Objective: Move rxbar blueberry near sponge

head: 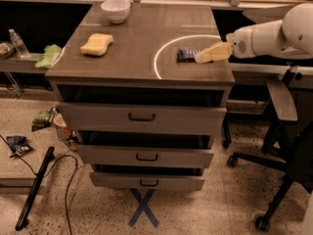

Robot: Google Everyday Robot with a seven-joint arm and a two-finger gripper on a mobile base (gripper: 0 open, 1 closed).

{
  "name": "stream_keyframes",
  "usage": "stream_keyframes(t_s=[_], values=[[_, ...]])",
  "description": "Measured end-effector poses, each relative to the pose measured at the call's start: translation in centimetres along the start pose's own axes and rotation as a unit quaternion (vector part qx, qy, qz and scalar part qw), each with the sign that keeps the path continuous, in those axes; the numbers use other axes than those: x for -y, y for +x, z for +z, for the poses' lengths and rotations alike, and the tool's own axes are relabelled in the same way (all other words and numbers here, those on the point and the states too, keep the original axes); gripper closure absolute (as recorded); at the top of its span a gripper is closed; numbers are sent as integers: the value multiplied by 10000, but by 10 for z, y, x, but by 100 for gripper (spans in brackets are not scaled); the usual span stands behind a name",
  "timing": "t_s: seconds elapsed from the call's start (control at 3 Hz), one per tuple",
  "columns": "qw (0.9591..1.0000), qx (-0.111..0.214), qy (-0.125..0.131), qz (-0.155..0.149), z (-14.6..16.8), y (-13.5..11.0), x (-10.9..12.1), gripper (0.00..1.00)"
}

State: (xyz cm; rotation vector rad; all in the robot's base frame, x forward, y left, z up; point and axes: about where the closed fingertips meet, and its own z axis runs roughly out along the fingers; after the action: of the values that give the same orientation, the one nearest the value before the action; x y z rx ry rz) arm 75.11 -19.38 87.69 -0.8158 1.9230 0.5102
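Observation:
The rxbar blueberry (187, 55), a dark blue flat bar, lies on the right part of the cabinet top (142, 43), inside a white painted circle. The sponge (97, 44), a pale yellow block, lies on the left part of the top. My gripper (205, 56), with pale yellow fingers, reaches in from the right on a white arm (266, 37) and sits low at the bar's right end, covering part of it.
A white bowl (115, 10) stands at the back left of the top. A light green cloth (49, 56) and a water bottle (18, 43) sit on a lower shelf at the left. An office chair (283, 131) stands at the right. Three drawers are partly open below.

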Motion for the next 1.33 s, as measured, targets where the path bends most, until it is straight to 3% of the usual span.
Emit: stream_keyframes(t_s=[0.33, 0.67, 1.0, 1.33], values=[[9998, 94, 10, 146, 21, 11, 0, 0], [9997, 229, 15, 109, 39, 13, 5, 4], [9995, 283, -20, 100, 49, 17, 6, 34], [9994, 320, -142, 66, 55, 19, 2, 57]])
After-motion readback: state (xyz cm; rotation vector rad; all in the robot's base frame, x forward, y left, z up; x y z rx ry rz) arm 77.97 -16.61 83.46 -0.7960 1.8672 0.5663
